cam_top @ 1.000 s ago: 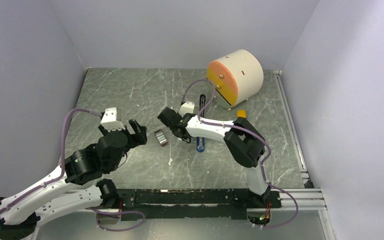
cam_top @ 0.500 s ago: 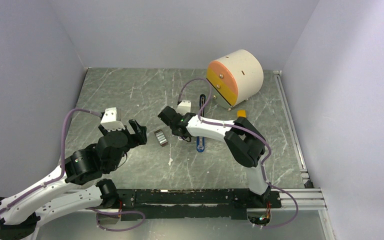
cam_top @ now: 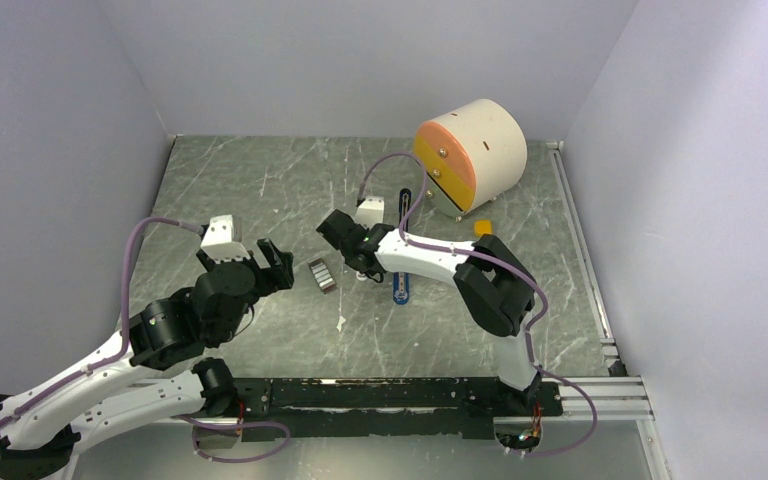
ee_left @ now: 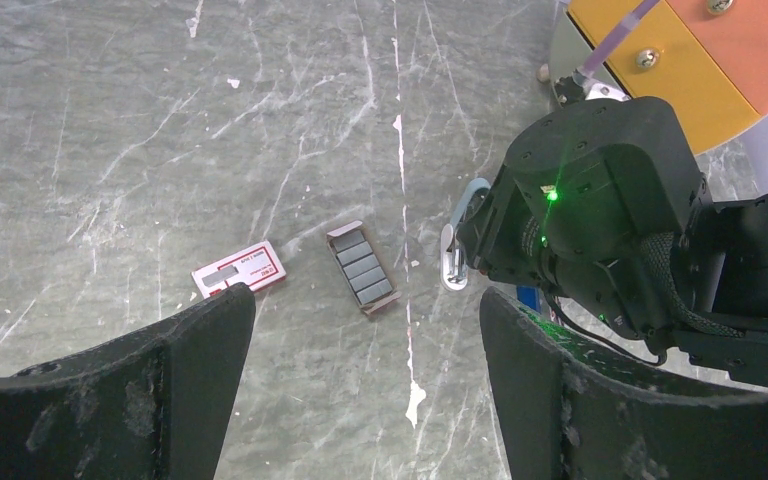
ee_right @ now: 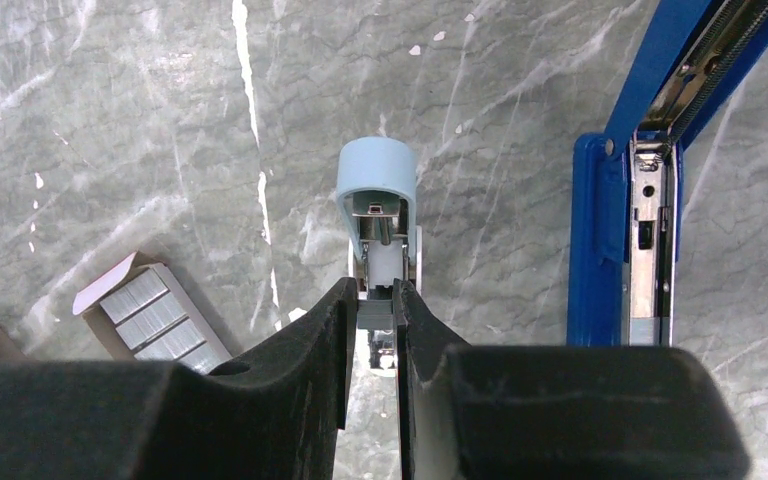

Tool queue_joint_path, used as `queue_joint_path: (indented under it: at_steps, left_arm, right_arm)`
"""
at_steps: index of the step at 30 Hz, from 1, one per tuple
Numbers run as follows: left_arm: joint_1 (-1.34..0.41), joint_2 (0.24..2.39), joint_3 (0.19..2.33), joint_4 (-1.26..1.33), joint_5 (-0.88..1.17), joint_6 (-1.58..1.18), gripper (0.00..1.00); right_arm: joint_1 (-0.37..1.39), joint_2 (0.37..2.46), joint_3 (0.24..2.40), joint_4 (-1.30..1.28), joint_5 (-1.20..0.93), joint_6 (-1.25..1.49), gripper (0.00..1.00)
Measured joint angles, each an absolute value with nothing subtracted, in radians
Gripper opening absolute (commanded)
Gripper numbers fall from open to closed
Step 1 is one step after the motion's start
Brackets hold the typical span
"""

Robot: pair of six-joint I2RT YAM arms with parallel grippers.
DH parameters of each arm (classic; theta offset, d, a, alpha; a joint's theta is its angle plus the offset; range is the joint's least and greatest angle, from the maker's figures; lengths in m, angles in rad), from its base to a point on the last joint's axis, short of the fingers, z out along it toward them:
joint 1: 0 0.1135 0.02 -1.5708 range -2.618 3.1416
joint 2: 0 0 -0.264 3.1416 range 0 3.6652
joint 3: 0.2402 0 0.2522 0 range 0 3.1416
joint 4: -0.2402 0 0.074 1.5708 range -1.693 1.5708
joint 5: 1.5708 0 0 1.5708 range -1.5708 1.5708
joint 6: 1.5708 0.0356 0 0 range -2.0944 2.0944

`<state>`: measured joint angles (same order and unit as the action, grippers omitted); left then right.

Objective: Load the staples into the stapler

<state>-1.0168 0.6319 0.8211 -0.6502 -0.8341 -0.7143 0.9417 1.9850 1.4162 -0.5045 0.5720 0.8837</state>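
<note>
Dark-grey ribbed metal staples (ee_left: pixel 362 270) lie on the marbled bench (ee_left: pixel 140 140); left gripper (cam_top: pixel 274 259) gapes wide, empty; right gripper (ee_right: pixel 397 300) pinches a small grey block of staples over the short pale-blue-and-white piece (ee_right: pixel 377 176).

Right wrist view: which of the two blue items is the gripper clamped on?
Neither; the right gripper pinches a small grey block of staples over the short pale-blue-and-white piece. The longer bright-blue stapler lies open to its right, untouched.
</note>
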Motion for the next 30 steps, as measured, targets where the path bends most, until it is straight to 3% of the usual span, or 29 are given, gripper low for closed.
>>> queue_joint_path:
  at_steps: [30]
  left_arm:
    - [-1.017, 0.632, 0.821, -0.651, -0.834, -0.714, 0.87]
  right_arm:
    - [0.939, 1.998, 1.411, -0.521, 0.564, 0.900, 0.22]
